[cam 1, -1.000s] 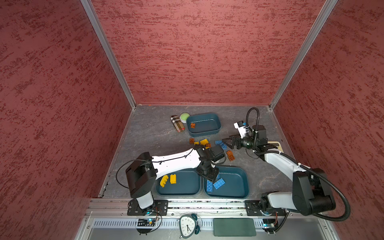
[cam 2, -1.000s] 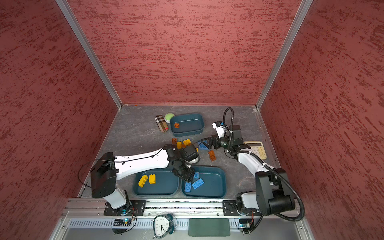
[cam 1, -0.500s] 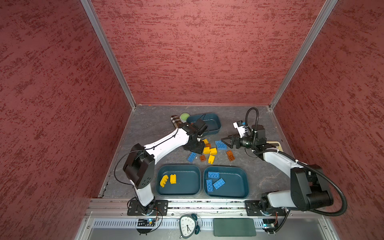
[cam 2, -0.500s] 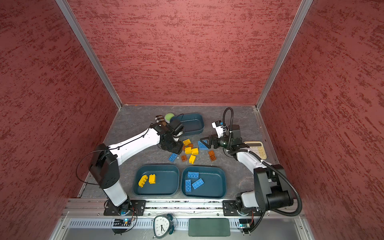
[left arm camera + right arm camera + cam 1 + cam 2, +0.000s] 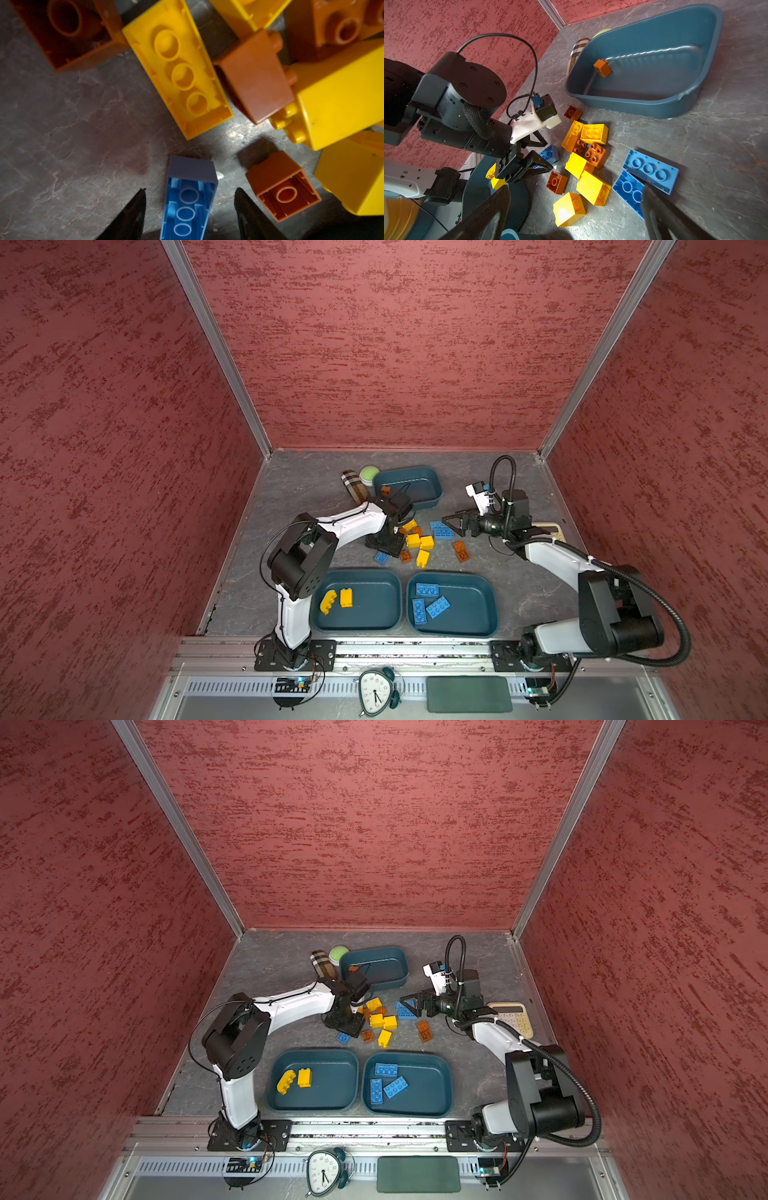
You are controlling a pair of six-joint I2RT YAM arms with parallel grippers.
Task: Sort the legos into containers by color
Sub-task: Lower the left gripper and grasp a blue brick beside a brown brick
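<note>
Finds the left gripper (image 5: 385, 546) no longer over the near right tub (image 5: 473, 610) as a second ago but low at the near left edge of the loose legos (image 5: 417, 541), jaws spread either side of a small blue brick (image 5: 190, 207) on the table (image 5: 316, 497), not yet pinching: likely another blue pick for that tub. Leaves the right gripper (image 5: 451, 524) unmoved right of those legos, jaws wide and empty. Hides part of that brick under the gripper in both top views, cuts off its end in the left wrist view.

Whole worktop (image 5: 291, 497) is overlooked from high at the front in both top views. Loose legos (image 5: 178, 68) are framed closely, and shared, by both wrist views.
</note>
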